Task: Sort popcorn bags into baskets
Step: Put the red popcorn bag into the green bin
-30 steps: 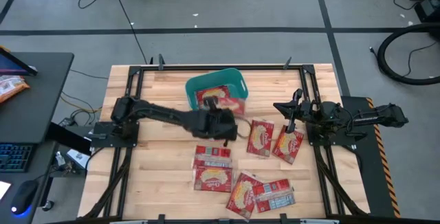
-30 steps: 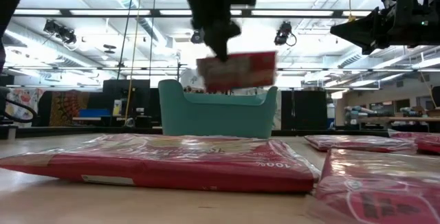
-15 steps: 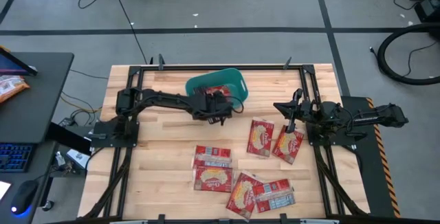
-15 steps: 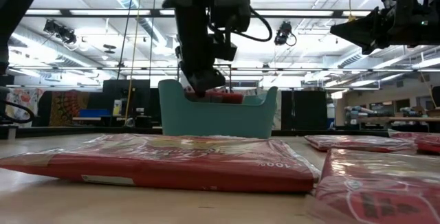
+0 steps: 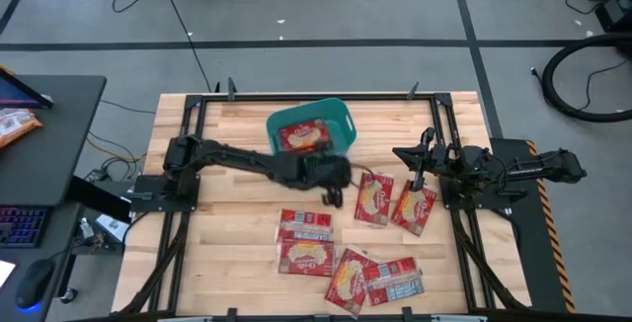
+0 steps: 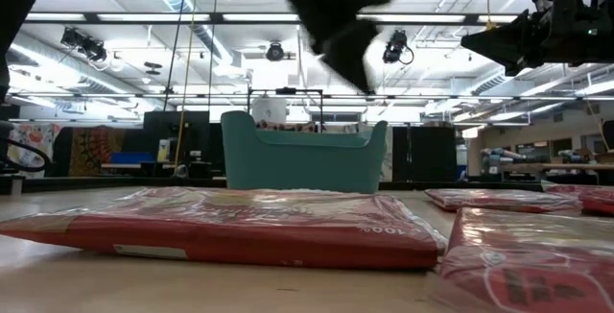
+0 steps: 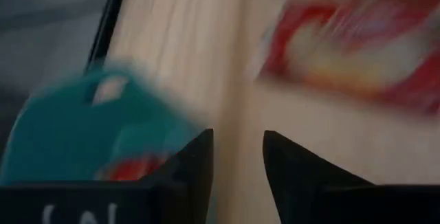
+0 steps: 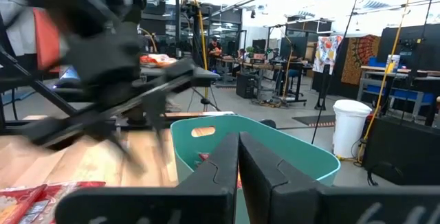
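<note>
The teal basket (image 5: 338,115) stands at the table's far middle, and two red popcorn bags lie flat inside it. My left gripper (image 5: 334,195) hovers just near-right of the basket, above bare wood; its fingers are open with nothing between them (image 7: 237,148). Several more popcorn bags lie flat on the table nearer the front, among them one (image 5: 373,198) beside the left gripper and one (image 5: 304,226) closer to me. My right gripper (image 5: 405,154) waits at the table's right side, shut (image 8: 238,152).
Loose bags cluster at the near middle (image 5: 346,278) and right (image 5: 415,206). In the low view one bag (image 6: 240,225) lies close in front, with the basket (image 6: 302,159) behind it. Bare wood lies on the table's left half.
My left gripper carried a red popcorn bag over the basket, dipped into it and let go. It then drew back up and toward the near right, tipping less steeply. The bag now lies in the basket.
</note>
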Controlling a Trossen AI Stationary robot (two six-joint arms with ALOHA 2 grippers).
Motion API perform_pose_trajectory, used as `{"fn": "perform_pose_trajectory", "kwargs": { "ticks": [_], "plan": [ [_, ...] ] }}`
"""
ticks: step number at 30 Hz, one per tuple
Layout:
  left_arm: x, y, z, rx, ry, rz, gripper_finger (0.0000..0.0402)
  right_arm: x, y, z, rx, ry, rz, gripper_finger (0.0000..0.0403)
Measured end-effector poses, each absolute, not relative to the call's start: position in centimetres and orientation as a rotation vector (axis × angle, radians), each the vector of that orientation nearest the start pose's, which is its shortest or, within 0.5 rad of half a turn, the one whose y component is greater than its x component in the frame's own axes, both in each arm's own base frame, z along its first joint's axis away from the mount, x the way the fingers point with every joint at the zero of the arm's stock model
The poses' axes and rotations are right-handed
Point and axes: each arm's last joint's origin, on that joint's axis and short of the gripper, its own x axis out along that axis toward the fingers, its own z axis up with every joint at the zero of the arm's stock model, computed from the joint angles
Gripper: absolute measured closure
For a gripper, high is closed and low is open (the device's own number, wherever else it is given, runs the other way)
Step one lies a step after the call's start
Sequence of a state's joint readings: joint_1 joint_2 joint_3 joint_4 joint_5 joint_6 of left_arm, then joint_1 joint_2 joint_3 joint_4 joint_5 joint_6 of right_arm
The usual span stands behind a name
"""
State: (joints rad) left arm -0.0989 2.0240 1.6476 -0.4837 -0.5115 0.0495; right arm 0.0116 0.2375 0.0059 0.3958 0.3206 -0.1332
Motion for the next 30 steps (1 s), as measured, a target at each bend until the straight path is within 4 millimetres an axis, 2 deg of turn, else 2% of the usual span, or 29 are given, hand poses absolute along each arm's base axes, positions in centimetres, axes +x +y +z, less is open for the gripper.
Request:
{"fn": "perform_pose_trajectory", "kwargs": {
  "ticks": [4,11,14,18,22,30],
  "plan": [
    [46.4,-4.4,20.7,0.204,0.77,0.308,0.028,11.0,-0.8,18.3,-0.105,-0.14,-0.319,0.0383],
    [49.0,-4.2,15.3,0.038,0.717,0.212,0.0285,11.0,-0.8,18.4,-0.104,-0.147,-0.319,0.0383],
    [50.0,-4.3,14.7,0.037,0.675,0.189,0.0286,11.0,-0.8,18.4,-0.103,-0.151,-0.318,0.0383],
    [50.5,-5.1,14.4,0.072,0.642,0.066,0.0286,11.0,-0.8,18.4,-0.103,-0.15,-0.319,0.0383],
    [50.1,-5.6,13.6,0.06,0.709,-0.02,0.0286,11.0,-0.8,18.4,-0.103,-0.149,-0.319,0.0383],
    [49.0,-6.4,12.6,0.075,0.833,-0.043,0.0286,11.0,-0.8,18.4,-0.103,-0.153,-0.318,0.0383]
  ]
}}
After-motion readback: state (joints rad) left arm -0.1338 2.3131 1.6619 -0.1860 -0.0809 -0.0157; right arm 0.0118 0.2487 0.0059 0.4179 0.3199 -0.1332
